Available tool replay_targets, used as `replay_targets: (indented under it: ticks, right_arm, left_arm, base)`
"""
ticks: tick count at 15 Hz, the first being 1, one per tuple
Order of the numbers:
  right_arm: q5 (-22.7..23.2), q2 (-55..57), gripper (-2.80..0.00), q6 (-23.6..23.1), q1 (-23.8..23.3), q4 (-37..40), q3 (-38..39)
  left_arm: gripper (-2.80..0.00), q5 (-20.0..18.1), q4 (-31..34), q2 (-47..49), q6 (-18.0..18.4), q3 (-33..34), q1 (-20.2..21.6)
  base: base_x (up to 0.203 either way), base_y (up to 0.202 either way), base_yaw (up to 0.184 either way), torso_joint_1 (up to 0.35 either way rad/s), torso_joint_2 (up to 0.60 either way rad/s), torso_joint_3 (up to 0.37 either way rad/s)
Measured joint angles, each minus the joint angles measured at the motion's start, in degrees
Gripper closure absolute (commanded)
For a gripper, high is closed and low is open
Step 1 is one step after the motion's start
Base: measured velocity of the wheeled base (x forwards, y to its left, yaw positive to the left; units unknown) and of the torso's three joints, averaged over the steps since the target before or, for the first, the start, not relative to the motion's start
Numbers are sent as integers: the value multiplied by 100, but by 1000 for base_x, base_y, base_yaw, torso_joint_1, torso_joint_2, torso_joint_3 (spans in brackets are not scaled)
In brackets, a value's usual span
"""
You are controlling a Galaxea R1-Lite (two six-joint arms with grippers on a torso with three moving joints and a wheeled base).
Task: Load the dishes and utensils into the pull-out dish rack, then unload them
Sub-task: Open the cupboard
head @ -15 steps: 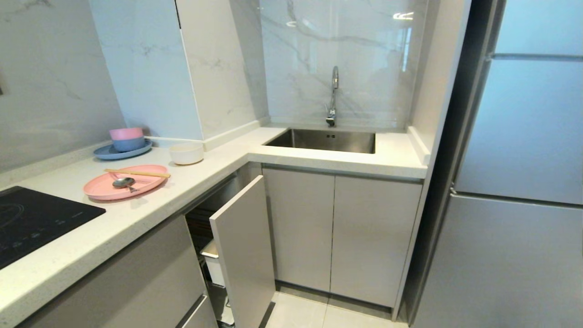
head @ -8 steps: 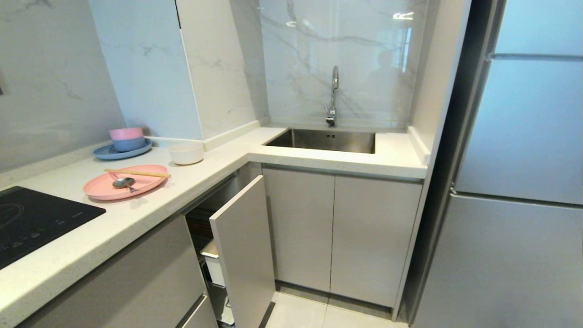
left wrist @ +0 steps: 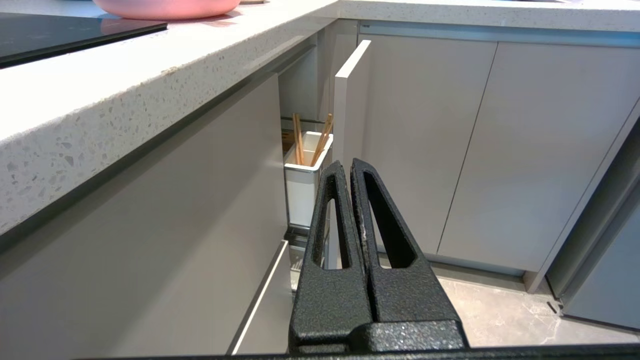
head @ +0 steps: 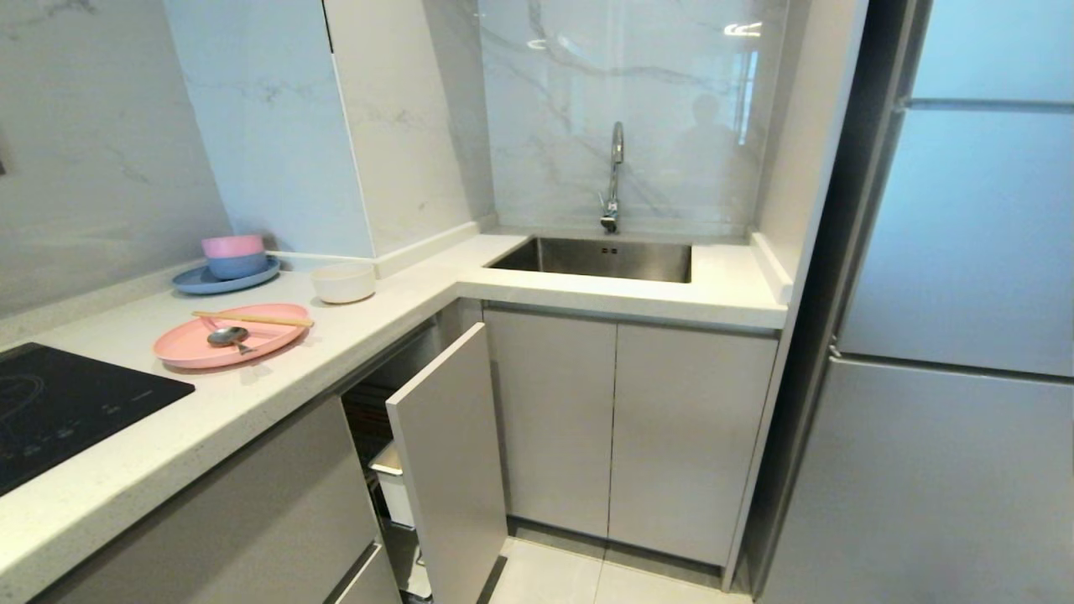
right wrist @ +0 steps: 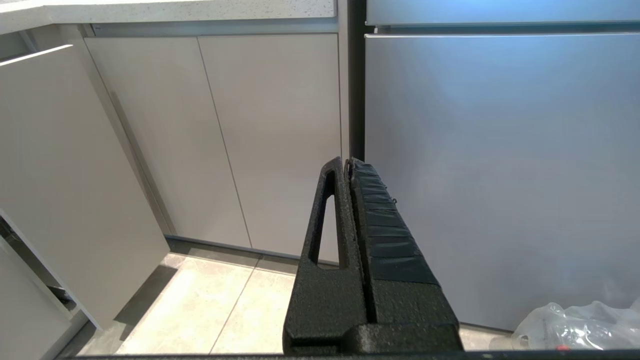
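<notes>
You are at the very start of loading: nothing is gripped, and both arms hang low in front of the cabinets, out of the head view. Your left hand [left wrist: 350,167] is closed and empty, pointing at the part-open pull-out dish rack's narrow pale grey front panel [head: 453,457]; your right hand [right wrist: 348,165] is also closed and empty, facing the grey fridge door [right wrist: 500,175]. On the speckled white worktop [head: 277,377] to the left lie the large flat pink plate [head: 231,335], carrying the light-wood chopsticks [head: 252,319] and small metal spoon [head: 226,335], and farther back the small white bowl [head: 342,282]. Next you probably need the rack drawn fully out. Its wire basket is hidden; only the white utensil cup [left wrist: 306,182] shows, already holding some wooden sticks.
</notes>
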Motion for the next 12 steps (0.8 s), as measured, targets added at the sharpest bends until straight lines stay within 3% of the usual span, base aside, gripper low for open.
replay_targets:
  ticks: [3,5,9,12]
  right_arm:
    - [0,0,0,-1,0,0,0]
    - [0,0,0,0,-2,0,0]
    - [0,0,0,-1,-2,0,0]
    - [0,0,0,0,-2,-2,0]
  left_arm:
    - [0,-11,24,0,142,-195,-1]
    - [0,13,221,28,148,-859,0]
    - [0,9,1178,645,148,-3386,5]
    - [0,62,1592,1982,148,-5165,-59]
  base:
    - [0,0,0,0,0,0]
    - [0,0,0,0,0,0]
    - [0,0,0,0,0,0]
    - [0,0,0,0,0,0]
